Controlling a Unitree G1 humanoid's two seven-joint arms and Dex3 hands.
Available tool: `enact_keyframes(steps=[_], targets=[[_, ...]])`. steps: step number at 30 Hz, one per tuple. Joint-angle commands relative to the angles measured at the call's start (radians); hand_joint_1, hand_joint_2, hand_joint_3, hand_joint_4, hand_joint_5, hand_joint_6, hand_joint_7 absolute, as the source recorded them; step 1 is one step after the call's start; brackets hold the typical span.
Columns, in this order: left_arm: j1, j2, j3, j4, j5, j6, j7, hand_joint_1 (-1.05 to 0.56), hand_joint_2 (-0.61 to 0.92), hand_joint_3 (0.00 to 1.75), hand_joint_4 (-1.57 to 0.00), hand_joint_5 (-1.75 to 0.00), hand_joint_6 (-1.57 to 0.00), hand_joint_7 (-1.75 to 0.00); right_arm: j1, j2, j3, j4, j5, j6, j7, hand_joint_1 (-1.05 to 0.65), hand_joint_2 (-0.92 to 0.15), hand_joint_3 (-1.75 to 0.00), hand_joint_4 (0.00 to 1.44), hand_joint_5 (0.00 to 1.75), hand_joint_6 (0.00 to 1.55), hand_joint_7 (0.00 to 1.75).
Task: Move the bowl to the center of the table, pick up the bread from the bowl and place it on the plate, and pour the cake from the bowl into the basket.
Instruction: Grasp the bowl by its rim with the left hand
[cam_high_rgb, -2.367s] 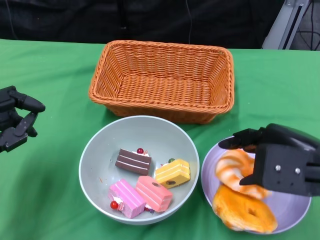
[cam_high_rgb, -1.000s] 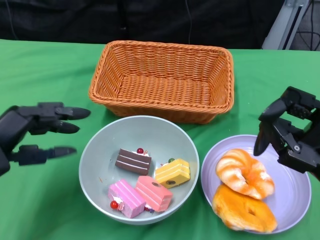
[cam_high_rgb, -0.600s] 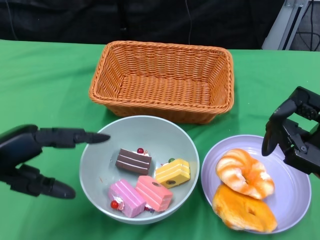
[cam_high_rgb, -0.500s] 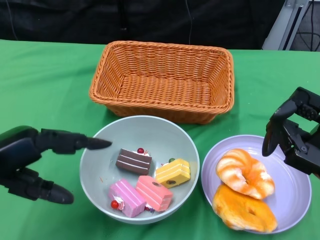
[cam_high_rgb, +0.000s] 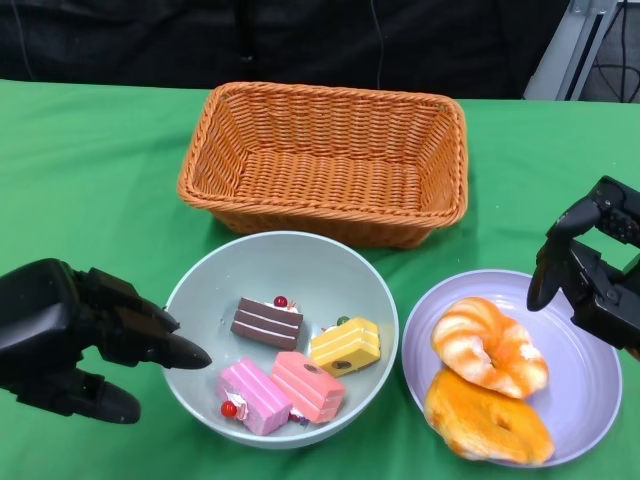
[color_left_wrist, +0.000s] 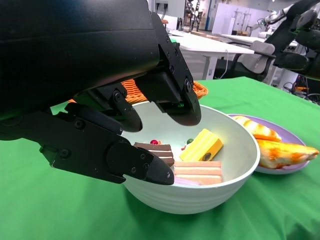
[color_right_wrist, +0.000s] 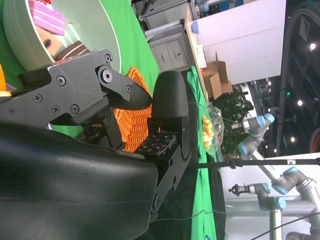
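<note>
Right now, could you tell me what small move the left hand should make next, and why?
Probably reach the left hand in over the bowl rim: its open fingers still hover by the near wall, both breads lie on the plate, and only cakes remain to pour.

Even, bright light falls from above on the green table (cam_high_rgb: 90, 150); shadows are soft and lie close beneath the bowl (cam_high_rgb: 190, 310) and basket (cam_high_rgb: 325, 160). The head view is sharp, with a dark background. Both wrist views show the near robot hand as a large, slightly soft black mass; ceiling lamps glare in the right wrist view.
</note>
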Motion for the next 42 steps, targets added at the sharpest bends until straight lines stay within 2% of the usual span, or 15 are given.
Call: enact_keyframes(steps=[1, 3, 11, 17, 20, 26, 32, 39, 42], targets=[[-0.029, -0.051, 0.066, 0.040, 0.155, -0.106, 0.091, -0.35, 0.83, 0.01, -1.01, -0.08, -0.97, -0.06, 0.010, 0.003, -0.008, -0.029, 0.022, 0.018, -0.024, -0.09, -0.76, -0.81, 0.68, 1.74, 0.69, 1.31], [-0.044, -0.085, 0.104, 0.061, 0.263, -0.154, 0.148, -0.34, 0.85, 0.01, -1.07, -0.11, -1.03, -0.07, 0.011, 0.004, -0.008, -0.027, 0.025, 0.014, -0.024, -0.09, -0.76, -0.82, 0.69, 1.73, 0.69, 1.30], [-0.062, -0.075, 0.112, 0.084, 0.470, -0.162, 0.338, -0.33, 0.86, 0.01, -1.09, -0.09, -1.07, -0.05, 0.012, 0.006, -0.005, -0.029, 0.015, -0.002, -0.023, -0.08, -0.73, -0.88, 0.69, 1.74, 0.68, 1.33], [-0.063, -0.052, 0.083, 0.075, 0.546, -0.145, 0.450, -0.33, 0.86, 0.00, -1.10, -0.08, -1.07, -0.03, 0.012, 0.006, -0.005, -0.029, 0.014, -0.002, -0.023, -0.08, -0.73, -0.89, 0.69, 1.74, 0.68, 1.33], [-0.051, -0.062, 0.052, 0.031, 0.649, -0.099, 0.523, -0.33, 0.87, 0.00, -1.08, -0.06, -1.07, -0.02, 0.030, 0.015, -0.011, -0.060, 0.021, 0.008, -0.049, -0.09, -0.72, -0.87, 0.70, 1.72, 0.69, 1.32], [-0.037, -0.027, -0.025, -0.022, 0.749, -0.009, 0.668, -0.32, 0.87, 0.00, -1.06, -0.04, -1.05, 0.00, 0.039, 0.018, -0.009, -0.075, 0.025, 0.007, -0.056, -0.09, -0.74, -0.87, 0.71, 1.71, 0.70, 1.31], [-0.029, 0.012, -0.124, -0.081, 0.760, 0.094, 0.702, -0.33, 0.87, 0.00, -1.04, -0.02, -1.02, 0.00, 0.048, 0.021, -0.009, -0.079, 0.030, -0.007, -0.049, -0.10, -0.74, -0.87, 0.71, 1.71, 0.70, 1.31], [-0.030, 0.049, -0.201, -0.111, 0.751, 0.164, 0.722, -0.33, 0.87, 0.00, -1.04, -0.01, -1.01, 0.00, 0.051, 0.025, -0.008, -0.082, 0.030, -0.008, -0.054, -0.10, -0.74, -0.87, 0.71, 1.70, 0.69, 1.32], [-0.024, 0.061, -0.241, -0.151, 0.756, 0.237, 0.679, -0.36, 0.85, 0.01, -0.93, 0.00, -0.88, 0.00, 0.054, 0.031, -0.006, -0.095, 0.032, 0.001, -0.069, -0.10, -0.72, -0.90, 0.74, 1.69, 0.71, 1.32]])
